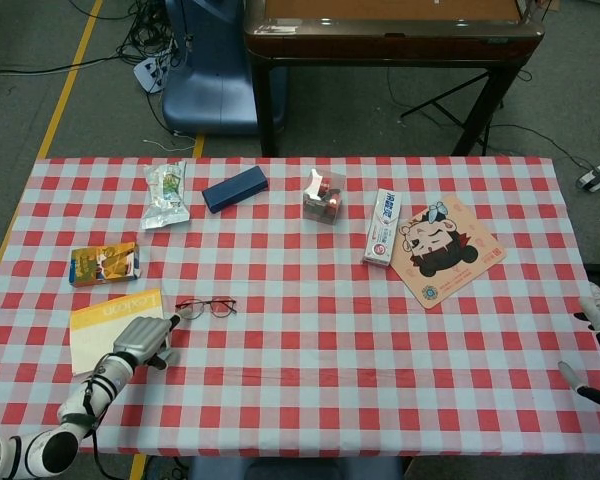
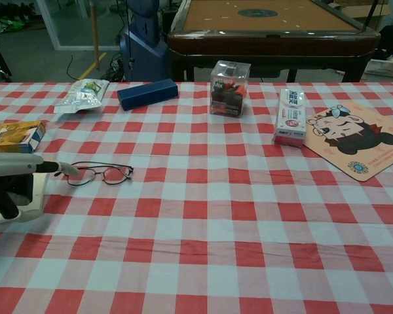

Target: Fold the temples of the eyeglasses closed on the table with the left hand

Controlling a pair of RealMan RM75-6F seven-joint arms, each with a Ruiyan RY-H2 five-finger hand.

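Observation:
The thin dark-rimmed eyeglasses [image 1: 206, 307] [image 2: 101, 174] lie flat on the checked tablecloth at the left, looking compact with the temples lying along the frame. My left hand [image 1: 145, 340] [image 2: 13, 180] sits just to their left, low over the table. One finger [image 2: 65, 169] is stretched out, its tip at the left end of the glasses; whether it touches them is unclear. The hand holds nothing. My right hand [image 1: 598, 345] shows only at the far right edge of the head view, fingers apart and empty.
A yellow booklet [image 1: 100, 325] lies under the left hand, and an orange box [image 1: 104, 264] sits behind it. Along the back are a snack packet [image 1: 166, 193], a blue case [image 1: 234, 188], a clear box [image 1: 323, 194], a toothpaste box [image 1: 382, 227] and a cartoon mat [image 1: 446, 250].

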